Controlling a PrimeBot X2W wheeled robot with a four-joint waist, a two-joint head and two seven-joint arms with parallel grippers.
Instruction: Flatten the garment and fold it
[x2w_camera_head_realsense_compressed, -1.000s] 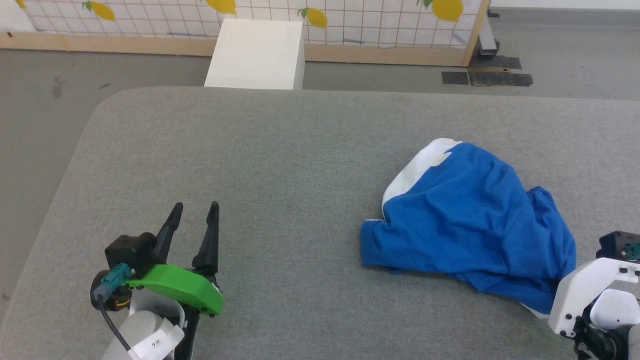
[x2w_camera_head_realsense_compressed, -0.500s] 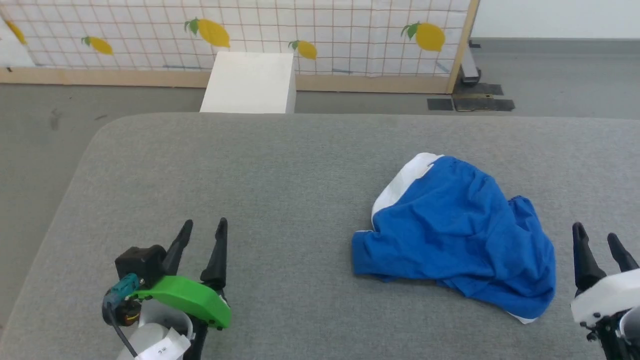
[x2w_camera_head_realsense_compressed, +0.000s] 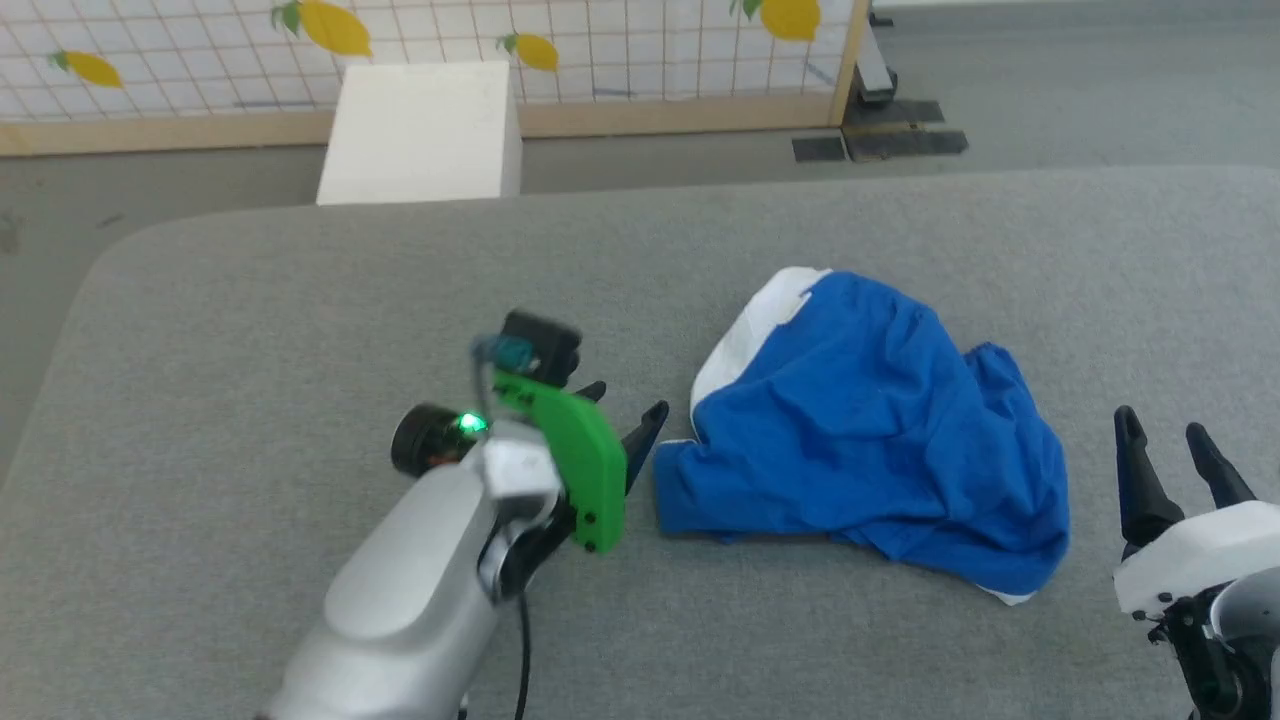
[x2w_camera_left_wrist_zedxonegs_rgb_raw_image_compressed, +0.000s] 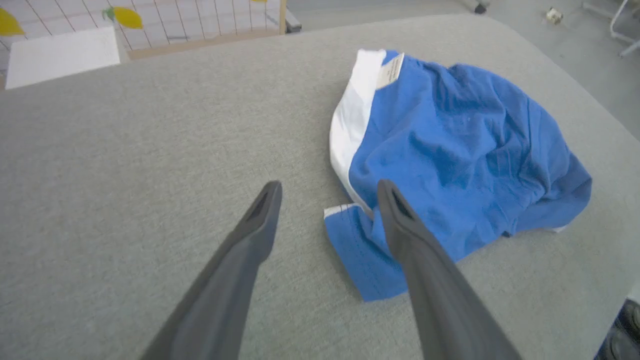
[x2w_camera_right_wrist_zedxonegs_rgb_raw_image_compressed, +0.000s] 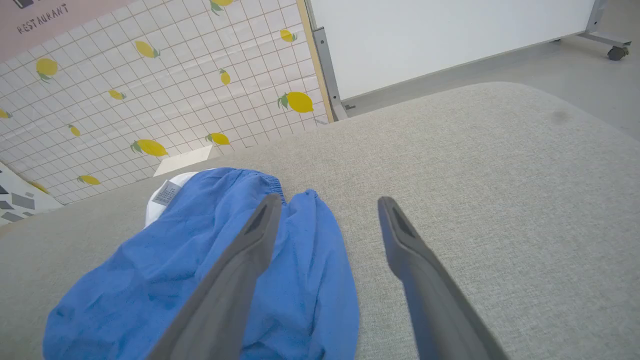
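Note:
The garment (x2w_camera_head_realsense_compressed: 860, 430) is a pair of bright blue shorts lying crumpled on the grey padded table (x2w_camera_head_realsense_compressed: 300, 300), with a white band and a small label (x2w_camera_left_wrist_zedxonegs_rgb_raw_image_compressed: 390, 70) at its far left. My left gripper (x2w_camera_head_realsense_compressed: 628, 402) is open, its fingers just left of the garment's near-left corner. In the left wrist view, that corner of the garment (x2w_camera_left_wrist_zedxonegs_rgb_raw_image_compressed: 450, 150) shows beyond the left gripper's fingers. My right gripper (x2w_camera_head_realsense_compressed: 1160, 425) stands open to the right of the heap, holding nothing. The right wrist view has the garment (x2w_camera_right_wrist_zedxonegs_rgb_raw_image_compressed: 200, 260) left of the right gripper (x2w_camera_right_wrist_zedxonegs_rgb_raw_image_compressed: 328, 201).
A white box (x2w_camera_head_realsense_compressed: 420, 130) stands on the floor beyond the table's far edge. Behind it is a lemon-patterned grid panel (x2w_camera_head_realsense_compressed: 600, 40) with a wooden frame. The table's rounded far-left corner (x2w_camera_head_realsense_compressed: 110, 250) is in view, with bare grey fabric to the left of my left arm.
My left arm has swung right, from the table's near left up to the garment's left edge. My right gripper has opened and come away from the garment's right side. The camera has shifted.

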